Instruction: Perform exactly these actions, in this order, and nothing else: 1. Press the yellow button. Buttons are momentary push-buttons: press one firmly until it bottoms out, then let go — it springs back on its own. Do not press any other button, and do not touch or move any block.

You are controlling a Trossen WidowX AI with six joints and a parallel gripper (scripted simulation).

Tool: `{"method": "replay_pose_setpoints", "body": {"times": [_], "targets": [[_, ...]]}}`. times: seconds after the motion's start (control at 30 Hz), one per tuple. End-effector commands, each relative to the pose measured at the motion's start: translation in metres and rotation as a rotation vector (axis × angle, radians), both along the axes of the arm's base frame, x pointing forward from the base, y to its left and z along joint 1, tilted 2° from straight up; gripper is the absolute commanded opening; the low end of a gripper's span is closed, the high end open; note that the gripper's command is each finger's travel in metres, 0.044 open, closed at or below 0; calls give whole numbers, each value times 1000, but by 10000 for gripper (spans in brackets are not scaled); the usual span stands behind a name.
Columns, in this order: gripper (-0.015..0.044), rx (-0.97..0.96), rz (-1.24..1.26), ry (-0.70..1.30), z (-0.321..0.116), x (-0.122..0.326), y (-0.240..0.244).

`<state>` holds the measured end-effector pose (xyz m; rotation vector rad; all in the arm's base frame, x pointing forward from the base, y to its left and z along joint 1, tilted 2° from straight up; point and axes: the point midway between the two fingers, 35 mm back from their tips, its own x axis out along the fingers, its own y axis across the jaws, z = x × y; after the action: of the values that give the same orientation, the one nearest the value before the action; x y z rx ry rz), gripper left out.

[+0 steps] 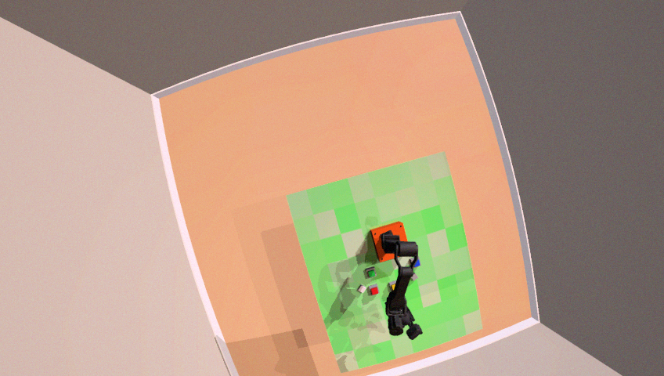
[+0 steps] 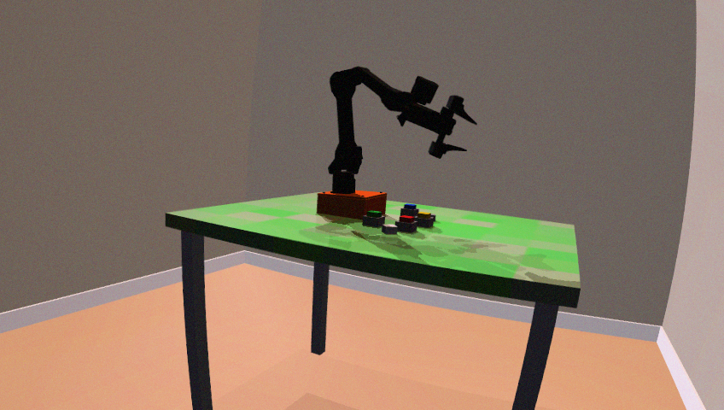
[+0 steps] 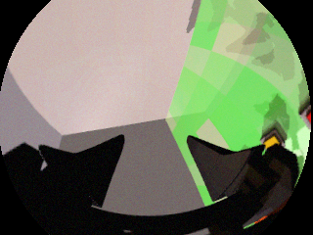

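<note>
The yellow button (image 1: 393, 286) (image 2: 424, 215) (image 3: 271, 142) stands on the table in a dark grey housing. In the top view the arm partly covers it, and in the wrist view it shows at the right edge behind a finger. My gripper (image 2: 470, 137) (image 3: 156, 138) is open, with nothing between its fingers. It is high above the table, past the yellow button on the side away from the arm's base, and points outward and slightly down. It does not touch any button.
A red button (image 1: 373, 291) (image 2: 406, 219), a green button (image 1: 371, 273) (image 2: 374, 213) and a blue button (image 1: 416, 263) (image 2: 410, 207) stand near the orange base (image 1: 378, 249) (image 2: 340, 205). A whitish block (image 1: 361, 289) (image 2: 389, 229) lies beside the red button. Another pale block (image 1: 414, 276) lies near the blue button.
</note>
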<state>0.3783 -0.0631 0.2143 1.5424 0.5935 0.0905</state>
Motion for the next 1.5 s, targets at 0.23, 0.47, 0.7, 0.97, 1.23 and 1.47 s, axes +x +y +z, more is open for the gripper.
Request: {"method": "replay_pose_setpoints", "body": {"times": [0.23, 0.47, 0.7, 0.97, 1.23, 1.47], "targets": [[400, -534, 159, 347, -81, -12, 3], [400, -1070, 823, 718, -122, -85, 4], [400, -1109, 911, 746, -122, -93, 3], [348, -1109, 911, 746, -132, -92, 3], [138, -1109, 911, 746, -184, -94, 2], [20, -1109, 911, 746, -184, -94, 2]]}}
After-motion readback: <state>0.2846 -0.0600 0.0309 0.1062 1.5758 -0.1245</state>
